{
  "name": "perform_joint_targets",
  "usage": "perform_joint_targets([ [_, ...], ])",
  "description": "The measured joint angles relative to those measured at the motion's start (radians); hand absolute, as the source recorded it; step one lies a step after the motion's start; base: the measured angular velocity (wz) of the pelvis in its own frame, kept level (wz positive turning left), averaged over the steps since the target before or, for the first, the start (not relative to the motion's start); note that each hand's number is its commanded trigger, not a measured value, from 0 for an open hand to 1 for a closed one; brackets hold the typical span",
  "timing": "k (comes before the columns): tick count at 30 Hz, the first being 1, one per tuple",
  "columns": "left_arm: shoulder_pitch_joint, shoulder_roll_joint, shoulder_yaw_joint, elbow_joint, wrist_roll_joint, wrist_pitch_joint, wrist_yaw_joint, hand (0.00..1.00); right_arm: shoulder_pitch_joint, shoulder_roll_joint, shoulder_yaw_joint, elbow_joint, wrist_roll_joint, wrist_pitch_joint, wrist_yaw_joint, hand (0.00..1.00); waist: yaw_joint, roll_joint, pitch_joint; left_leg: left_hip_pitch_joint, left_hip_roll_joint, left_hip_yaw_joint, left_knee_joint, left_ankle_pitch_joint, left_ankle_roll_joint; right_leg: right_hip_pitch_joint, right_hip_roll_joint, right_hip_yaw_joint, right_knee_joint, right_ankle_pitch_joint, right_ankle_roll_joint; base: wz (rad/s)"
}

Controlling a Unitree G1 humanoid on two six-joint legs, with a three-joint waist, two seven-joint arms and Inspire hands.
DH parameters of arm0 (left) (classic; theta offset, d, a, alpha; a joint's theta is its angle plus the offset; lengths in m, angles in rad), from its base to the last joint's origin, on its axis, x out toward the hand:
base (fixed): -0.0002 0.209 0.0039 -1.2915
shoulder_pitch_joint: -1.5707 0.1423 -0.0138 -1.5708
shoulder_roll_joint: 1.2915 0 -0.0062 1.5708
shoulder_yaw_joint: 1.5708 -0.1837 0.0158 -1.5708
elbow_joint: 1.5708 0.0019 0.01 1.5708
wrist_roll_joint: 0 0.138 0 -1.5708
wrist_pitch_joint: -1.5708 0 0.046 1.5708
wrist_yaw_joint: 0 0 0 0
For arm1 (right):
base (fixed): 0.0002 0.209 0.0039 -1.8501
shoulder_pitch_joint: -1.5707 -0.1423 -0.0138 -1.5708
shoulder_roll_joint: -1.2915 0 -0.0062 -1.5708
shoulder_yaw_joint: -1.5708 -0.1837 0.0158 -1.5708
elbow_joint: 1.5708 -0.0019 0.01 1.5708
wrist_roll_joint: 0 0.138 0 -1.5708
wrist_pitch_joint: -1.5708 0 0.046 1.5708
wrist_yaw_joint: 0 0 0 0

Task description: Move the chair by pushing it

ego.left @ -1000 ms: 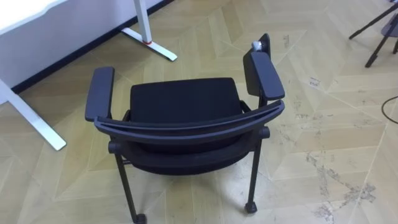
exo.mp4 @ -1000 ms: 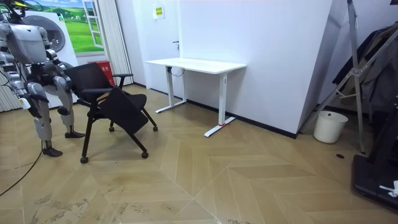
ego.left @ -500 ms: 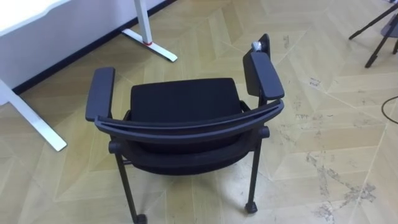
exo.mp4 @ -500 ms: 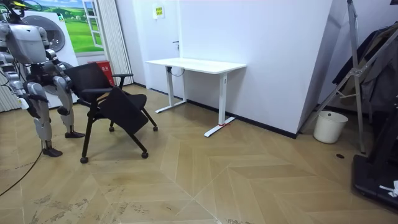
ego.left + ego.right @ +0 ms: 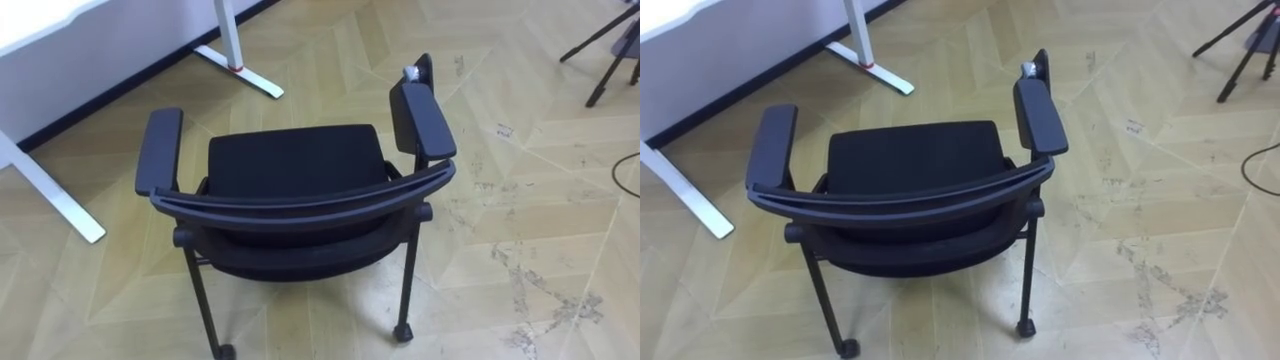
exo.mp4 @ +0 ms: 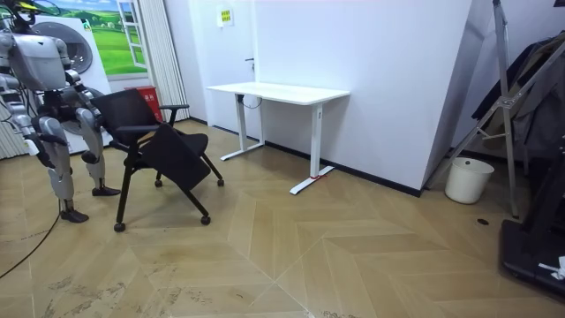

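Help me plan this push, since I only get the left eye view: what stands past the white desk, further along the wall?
Observer: Past the white desk, a white bucket stands on the wooden floor near the wall's corner.
Operator: Where is the robot relative to the chair?
Observer: It stands upright just behind the backrest of the black chair with armrests, at the room view's left edge.
Operator: Anything behind the chair on that side?
Observer: A pale pleated curtain hangs there, with a red thing at its foot, too hidden to name.
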Motion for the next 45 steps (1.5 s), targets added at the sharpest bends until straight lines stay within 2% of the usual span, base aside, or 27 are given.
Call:
perform_joint_targets([
  [5, -0.009, 0.0, 0.0, -0.002, -0.003, -0.009, 0.0, 0.0, 0.008, 0.0, 0.0, -0.001, -0.003, -0.022, 0.002, 0.0, -0.004, 0.002, -0.0007, 0.003, 0.0, 0.0, 0.001, 0.0, 0.0, 0.001, 0.0, 0.002, 0.002, 0.0, 0.0, 0.0],
  [9, -0.009, 0.0, 0.0, -0.003, -0.003, -0.022, 0.0, 0.0, 0.008, 0.0, 0.0, -0.001, -0.004, -0.023, 0.003, 0.0, -0.005, 0.004, -0.0002, 0.003, 0.0, 0.0, 0.001, 0.0, 0.0, 0.002, 0.0, 0.002, 0.003, 0.0, 0.0, 0.0],
  [10, -0.009, 0.0, 0.0, -0.003, -0.003, -0.022, 0.0, 0.57, 0.008, 0.0, 0.0, -0.001, -0.004, -0.023, 0.003, 0.0, -0.005, 0.004, 0.0, 0.004, 0.0, 0.0, 0.001, 0.0, 0.0, 0.002, 0.0, 0.002, 0.004, 0.0, 0.0, 0.0],
  [11, -0.009, 0.0, -0.001, -0.003, -0.003, -0.022, 0.0, 1.0, 0.008, 0.0, 0.0, -0.001, -0.004, -0.024, 0.004, 0.0, -0.006, 0.005, 0.0006, 0.004, 0.0, 0.0, 0.002, 0.0, 0.0, 0.002, 0.0, 0.002, 0.004, 0.0, 0.0, 0.0],
  [20, -0.005, -0.003, -0.002, -0.003, -0.003, -0.041, 0.015, 1.0, 0.008, -0.001, 0.0, -0.001, -0.024, -0.045, 0.009, 0.0, -0.005, 0.008, 0.0055, 0.01, 0.0, 0.001, 0.001, 0.0, 0.0, 0.002, 0.0, 0.006, 0.004, 0.0, 0.0, 0.0],
  [37, 0.0, -0.003, 0.003, -0.001, 0.008, -0.048, 0.018, 1.0, 0.008, 0.0, -0.002, 0.003, -0.034, -0.053, 0.012, 0.0, -0.001, 0.007, 0.0049, 0.003, 0.0, 0.0, 0.0, 0.0, 0.0, 0.001, 0.0, 0.003, 0.003, 0.0, 0.0, 0.0],
  [38, 0.003, -0.003, 0.005, -0.001, 0.014, -0.051, 0.018, 0.91, 0.007, 0.0, -0.002, 0.007, -0.034, -0.053, 0.011, 0.0, 0.0, 0.006, 0.0048, 0.002, 0.0, 0.0, 0.0, 0.0, 0.0, 0.0, 0.0, 0.002, 0.003, 0.0, 0.0, 0.0],
  [39, 0.006, -0.003, 0.005, -0.001, 0.015, -0.051, 0.018, 0.4, 0.007, 0.0, -0.002, 0.016, -0.034, -0.053, 0.011, 0.0, 0.0, 0.005, 0.0044, 0.002, 0.0, 0.0, 0.0, 0.0, 0.0, 0.0, 0.0, 0.002, 0.003, -0.001, 0.0, 0.0],
  [40, 0.007, -0.003, 0.005, -0.001, 0.015, -0.051, 0.018, 0.0, 0.006, 0.0, -0.002, 0.02, -0.034, -0.053, 0.011, 0.0, 0.0, 0.005, 0.0045, 0.002, 0.0, 0.0, 0.0, 0.0, 0.0, 0.0, 0.0, 0.002, 0.003, -0.001, 0.0, 0.0],
  [45, 0.025, -0.002, 0.02, -0.001, 0.015, -0.057, 0.016, 0.0, -0.004, 0.0, -0.002, 0.032, -0.034, -0.052, 0.011, 0.0, 0.009, -0.003, 0.0018, 0.002, 0.0, 0.0, -0.001, 0.0, 0.0, 0.001, 0.0, 0.0, 0.002, -0.001, 0.0, 0.0],
])
